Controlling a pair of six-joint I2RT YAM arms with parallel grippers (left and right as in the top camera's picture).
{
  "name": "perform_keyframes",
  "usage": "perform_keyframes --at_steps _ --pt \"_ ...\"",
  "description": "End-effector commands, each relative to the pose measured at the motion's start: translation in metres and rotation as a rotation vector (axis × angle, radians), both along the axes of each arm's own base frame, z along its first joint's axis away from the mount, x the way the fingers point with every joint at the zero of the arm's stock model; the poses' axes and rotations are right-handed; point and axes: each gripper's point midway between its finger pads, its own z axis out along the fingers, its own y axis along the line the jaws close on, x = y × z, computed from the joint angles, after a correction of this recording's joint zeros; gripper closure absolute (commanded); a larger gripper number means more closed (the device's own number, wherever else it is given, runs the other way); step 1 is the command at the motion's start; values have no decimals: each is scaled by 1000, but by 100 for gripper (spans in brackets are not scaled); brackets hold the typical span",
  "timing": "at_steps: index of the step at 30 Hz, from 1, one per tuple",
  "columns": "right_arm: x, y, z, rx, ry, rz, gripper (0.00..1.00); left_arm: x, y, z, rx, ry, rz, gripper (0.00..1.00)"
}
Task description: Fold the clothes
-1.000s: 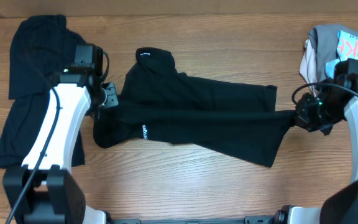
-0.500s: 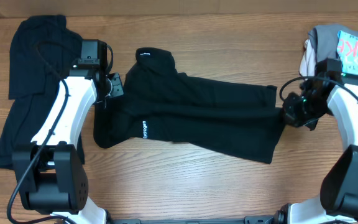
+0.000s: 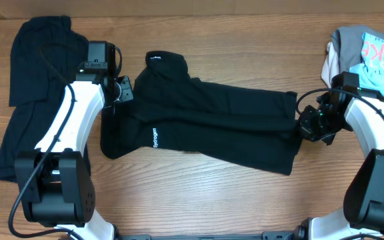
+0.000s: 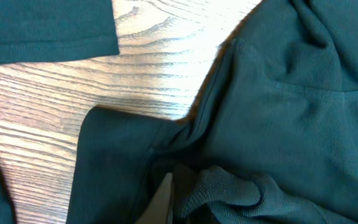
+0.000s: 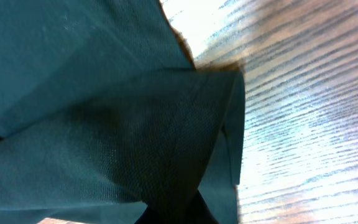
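A black garment (image 3: 212, 120) with small white lettering lies spread lengthwise across the middle of the wooden table. My left gripper (image 3: 115, 100) is shut on its left edge; in the left wrist view a bunched fold of the fabric (image 4: 229, 186) sits against one pale finger (image 4: 161, 202). My right gripper (image 3: 305, 127) is shut on its right hem; in the right wrist view the dark fabric (image 5: 135, 137) runs down into the jaws (image 5: 179, 214), which are mostly hidden by it.
A dark folded garment (image 3: 39, 87) lies at the far left under my left arm. A pile of clothes, with a light blue shirt (image 3: 379, 53) on top, sits at the back right corner. Bare wood (image 3: 199, 193) shows in front.
Both grippers have moved inward. The right end has come left and slackened, and the left edge has stayed where it was.
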Motion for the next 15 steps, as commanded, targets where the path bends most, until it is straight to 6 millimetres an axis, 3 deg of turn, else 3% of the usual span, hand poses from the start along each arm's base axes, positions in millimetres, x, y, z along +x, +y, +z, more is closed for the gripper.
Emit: perform_keyframes --at_steps 1,11,15 --pt "4 5 2 1 -16 10 96 2 3 -4 7 4 -11 96" --pt "-5 30 -1 9 24 56 96 -4 8 -5 35 29 -36 96" --pt "-5 26 15 6 11 35 96 -4 11 11 59 30 -44 96"
